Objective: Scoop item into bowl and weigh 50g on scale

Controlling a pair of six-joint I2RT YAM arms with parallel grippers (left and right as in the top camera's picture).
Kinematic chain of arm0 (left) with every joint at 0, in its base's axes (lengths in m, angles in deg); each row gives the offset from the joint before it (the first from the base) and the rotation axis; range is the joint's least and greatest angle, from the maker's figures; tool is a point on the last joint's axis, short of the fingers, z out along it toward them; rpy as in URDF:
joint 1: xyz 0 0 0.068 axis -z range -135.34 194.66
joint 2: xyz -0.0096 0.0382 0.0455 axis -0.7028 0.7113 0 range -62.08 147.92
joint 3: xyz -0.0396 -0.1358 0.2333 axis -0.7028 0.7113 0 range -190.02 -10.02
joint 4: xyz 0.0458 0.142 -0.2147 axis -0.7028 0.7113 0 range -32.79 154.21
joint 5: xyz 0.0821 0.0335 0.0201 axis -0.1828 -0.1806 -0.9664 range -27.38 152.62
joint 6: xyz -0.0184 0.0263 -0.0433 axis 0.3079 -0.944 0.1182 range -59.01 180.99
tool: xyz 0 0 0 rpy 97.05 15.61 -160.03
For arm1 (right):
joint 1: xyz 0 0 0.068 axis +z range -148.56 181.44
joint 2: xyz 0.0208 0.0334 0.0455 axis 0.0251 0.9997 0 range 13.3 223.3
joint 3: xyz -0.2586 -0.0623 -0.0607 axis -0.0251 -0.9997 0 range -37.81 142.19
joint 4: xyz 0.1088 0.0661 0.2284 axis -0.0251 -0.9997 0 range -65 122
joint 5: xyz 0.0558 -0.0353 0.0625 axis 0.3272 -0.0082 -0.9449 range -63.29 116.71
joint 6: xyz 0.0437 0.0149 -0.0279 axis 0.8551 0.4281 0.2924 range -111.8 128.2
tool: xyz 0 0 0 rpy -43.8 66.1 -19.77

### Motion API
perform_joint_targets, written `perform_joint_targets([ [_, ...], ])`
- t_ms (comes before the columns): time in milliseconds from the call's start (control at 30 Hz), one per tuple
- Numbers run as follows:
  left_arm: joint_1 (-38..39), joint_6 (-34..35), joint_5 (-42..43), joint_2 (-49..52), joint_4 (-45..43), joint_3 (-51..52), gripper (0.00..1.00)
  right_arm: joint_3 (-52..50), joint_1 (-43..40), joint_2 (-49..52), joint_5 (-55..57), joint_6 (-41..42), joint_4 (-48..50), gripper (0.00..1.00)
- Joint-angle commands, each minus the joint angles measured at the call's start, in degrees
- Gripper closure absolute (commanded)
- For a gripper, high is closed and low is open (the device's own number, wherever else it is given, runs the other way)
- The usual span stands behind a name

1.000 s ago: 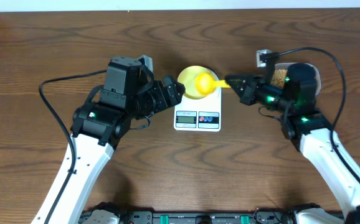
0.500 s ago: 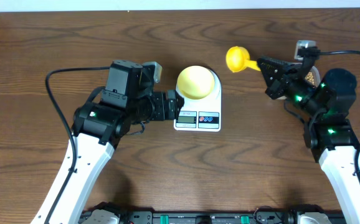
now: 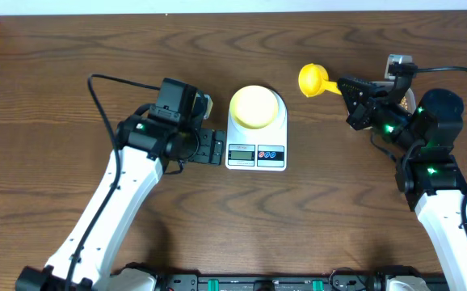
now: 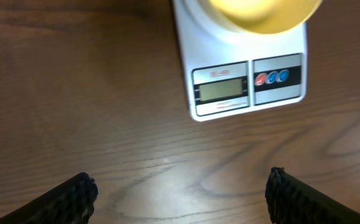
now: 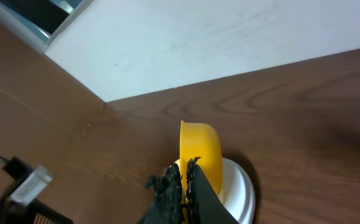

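The pale yellow-green bowl (image 3: 254,106) sits on the round platform of the white scale (image 3: 256,153). In the left wrist view the scale (image 4: 242,87) lies ahead with the bowl (image 4: 264,12) at the top edge. I cannot make out the item inside the bowl. My left gripper (image 3: 214,147) hangs open just left of the scale, its fingers (image 4: 74,196) spread wide over bare wood, as is clear at the gripper (image 4: 180,186) itself. My right gripper (image 3: 345,84) is shut on the handle of a bright yellow scoop (image 3: 309,78), held right of the bowl. The right wrist view shows the scoop (image 5: 200,149) in that gripper (image 5: 185,177).
The clear tub is almost wholly hidden behind my right arm (image 3: 395,117). A white round shape (image 5: 239,190) shows below the scoop in the right wrist view. A pale wall (image 5: 217,37) borders the table's far edge. Cables trail from both arms.
The right gripper has carried the scoop from over the bowl back to the right. The left gripper has drawn away from the bowl and now sits by the scale's left side.
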Motion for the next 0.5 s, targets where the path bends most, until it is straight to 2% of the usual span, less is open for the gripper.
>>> perform_joint_targets([
  [0,1.7,-2.6,-2.2,1.5,0.3,0.1,0.12,1.1,-0.2,-0.6,0.5,-0.2,-0.3,0.99],
  [300,10.8,-0.8,-15.7,3.0,-0.6,0.2,0.12,1.1,-0.2,-0.6,1.9,-0.1,-1.2,0.99],
  [467,13.6,4.0,-17.0,3.3,-3.5,0.2,0.12,1.1,-0.2,-0.6,2.0,-0.2,-1.8,0.99],
])
